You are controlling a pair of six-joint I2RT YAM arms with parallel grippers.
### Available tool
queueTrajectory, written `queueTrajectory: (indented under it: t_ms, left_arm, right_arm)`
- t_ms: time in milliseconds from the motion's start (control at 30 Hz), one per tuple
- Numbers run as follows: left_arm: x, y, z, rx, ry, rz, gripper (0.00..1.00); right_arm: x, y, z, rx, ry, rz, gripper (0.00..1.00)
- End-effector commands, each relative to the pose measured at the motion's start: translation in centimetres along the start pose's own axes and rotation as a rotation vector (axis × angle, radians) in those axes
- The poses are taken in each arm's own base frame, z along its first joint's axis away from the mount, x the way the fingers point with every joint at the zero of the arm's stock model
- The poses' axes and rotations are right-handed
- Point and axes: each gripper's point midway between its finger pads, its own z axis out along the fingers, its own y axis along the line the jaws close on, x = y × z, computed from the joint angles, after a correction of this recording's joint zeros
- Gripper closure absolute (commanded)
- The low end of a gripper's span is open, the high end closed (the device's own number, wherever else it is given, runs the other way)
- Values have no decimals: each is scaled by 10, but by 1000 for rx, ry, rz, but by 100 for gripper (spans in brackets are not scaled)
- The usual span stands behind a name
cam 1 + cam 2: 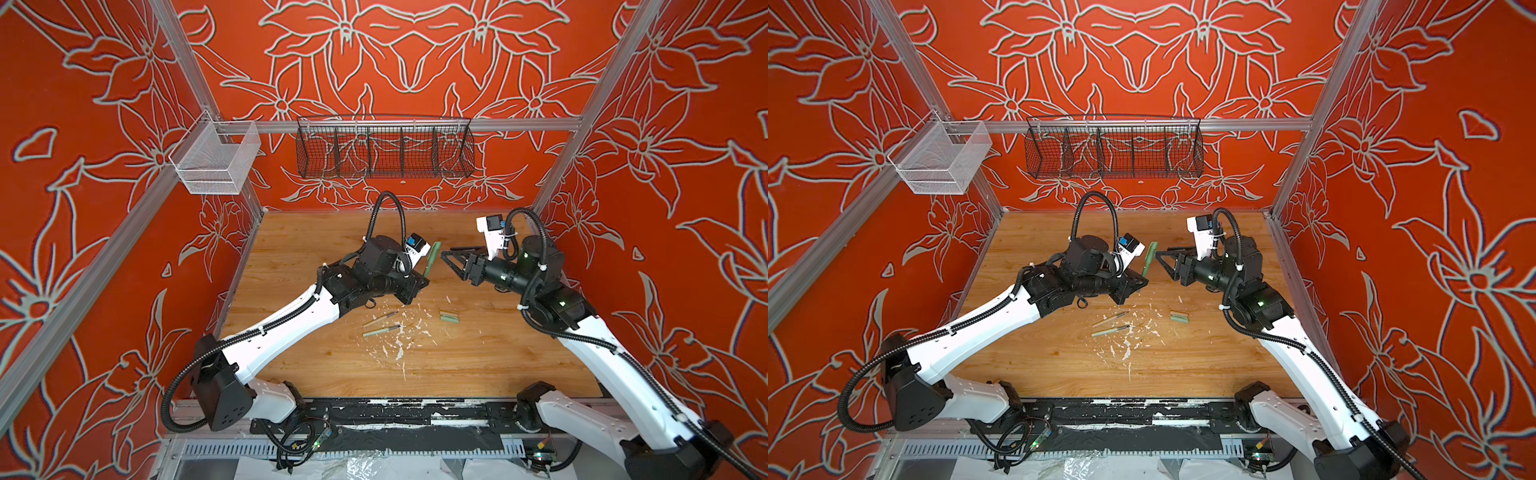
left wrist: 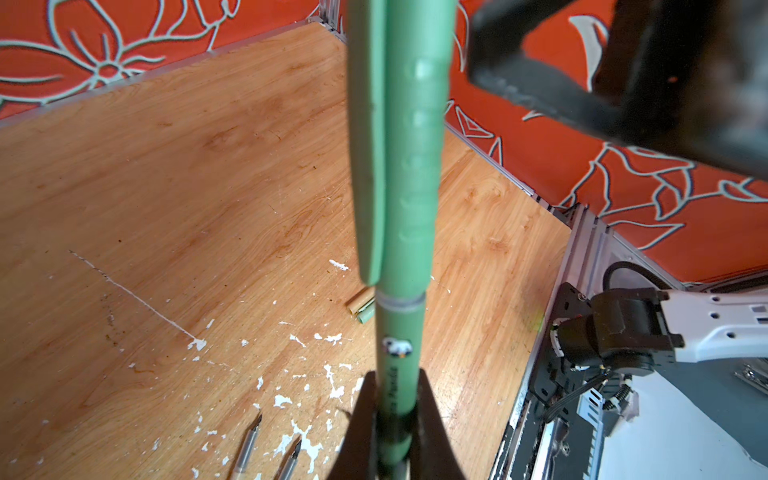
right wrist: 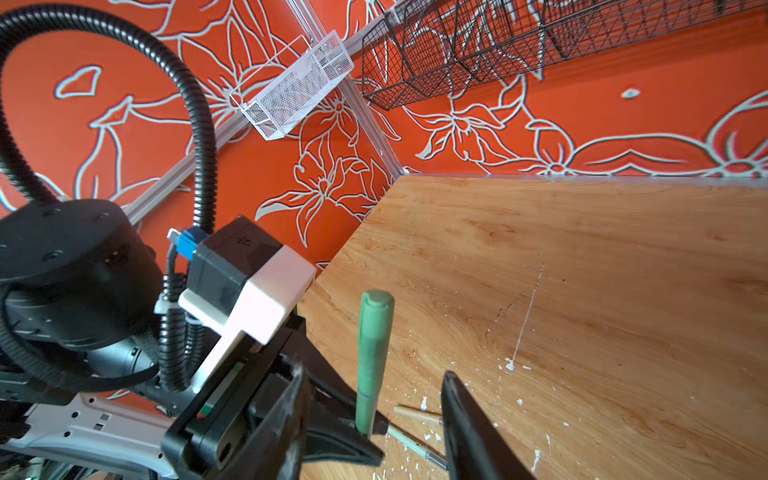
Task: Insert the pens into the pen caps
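Left gripper (image 2: 392,415) is clamped tight on the lower barrel of the dark green pen (image 2: 401,353), holding it clear of the table (image 1: 311,353), near the middle. The dark green cap (image 2: 411,166) sits on the far end. Right gripper (image 3: 374,372) has its jaws about half open just short of the cap, gripping nothing.

Risks for you:
- A pale ring shows at the cap/barrel seam. I'd judge the cap may not be fully home, so a bump could pop it.
- The barrel is smooth round plastic and gripped low, so it can pivot or slide.
- The cap has a flat clip and small dimples.

Beige pen (image 1: 380,319) and mint pen (image 1: 382,331) lie on the wood-grain top, metal tips bare. Beige cap (image 1: 445,312) and pale green cap (image 1: 449,318) lie side by side nearby. All are round and will roll. White paint flecks (image 1: 399,345) could be mistaken for parts.
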Motion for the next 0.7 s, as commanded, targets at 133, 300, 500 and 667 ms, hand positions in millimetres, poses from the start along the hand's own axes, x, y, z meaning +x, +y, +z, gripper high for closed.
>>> queueTrajectory:
  t_ms: [133, 300, 500, 667]
  left_arm:
    - [3, -8, -7, 44, -8, -6, 100]
    - [4, -8, -8, 54, -6, -8, 100]
    - [3, -8, -6, 57, -8, -8, 100]
    - [0, -9, -6, 68, -13, -7, 100]
  right_arm:
    - [-8, 17, 8, -183, -23, 16, 50]
    - [-8, 12, 13, -200, -18, 32, 52]
    - [-2, 8, 19, -206, 6, 50, 56]
    - [3, 7, 19, -200, 30, 42, 57]
